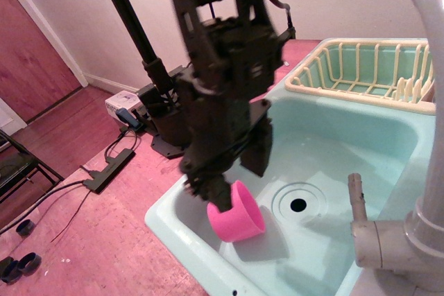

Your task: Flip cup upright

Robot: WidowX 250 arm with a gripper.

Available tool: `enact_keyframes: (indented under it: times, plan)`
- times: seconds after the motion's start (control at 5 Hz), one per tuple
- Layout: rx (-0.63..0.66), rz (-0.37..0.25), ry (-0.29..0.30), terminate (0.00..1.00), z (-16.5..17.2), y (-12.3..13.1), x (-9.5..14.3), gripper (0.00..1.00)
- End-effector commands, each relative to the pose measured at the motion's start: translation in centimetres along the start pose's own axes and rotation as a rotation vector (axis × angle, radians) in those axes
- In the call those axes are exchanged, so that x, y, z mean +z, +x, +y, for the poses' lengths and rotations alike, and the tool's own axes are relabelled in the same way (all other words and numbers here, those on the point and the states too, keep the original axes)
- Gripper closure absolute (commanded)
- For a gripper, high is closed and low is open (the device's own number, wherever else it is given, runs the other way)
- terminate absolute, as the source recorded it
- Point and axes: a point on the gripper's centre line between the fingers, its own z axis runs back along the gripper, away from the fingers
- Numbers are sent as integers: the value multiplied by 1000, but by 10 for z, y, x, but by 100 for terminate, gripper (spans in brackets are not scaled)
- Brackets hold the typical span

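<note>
So the pink cup (236, 213) is lying on its side on the floor of the mint-green sink (347, 136), just left of the drain ring (298, 204), open mouth pointing up toward the back right. It looks like thin smooth plastic, so I'd guess super light, stiff enough not to crumple, but slick. With that taper it'll probably want to squirt out or roll if it gets pinched across the sides. Best bet, I reckon, is grabbing the wall at the rim, one finger inside the mouth and one outside, then rotating it up onto its base.

The arm is coming in steep from above, leaning over the sink's near-left corner, wrist pitched down. The tool (234, 175) is spread open with nothing in it: one finger sits low by the cup's closed end at the left, the other hangs above the rim toward the back. It's a bit motion-blurred, so I can't tell if anything is actually touching the cup.

There's a yellow dish rack (361, 67) well clear at the back, and a grey faucet (416, 102) at the right.
</note>
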Motion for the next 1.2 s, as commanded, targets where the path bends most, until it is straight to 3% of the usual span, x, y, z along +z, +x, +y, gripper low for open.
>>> enact_keyframes:
  times: [0.0,0.2,0.6,1.0]
  plan:
    - [-19,92,-1,0,-24,-11,23,0]
    - [-27,68,11,0,-19,-10,19,0]
    - [-44,-62,98,0,24,14,-3,0]
    - [-48,-105,126,0,37,29,-23,0]
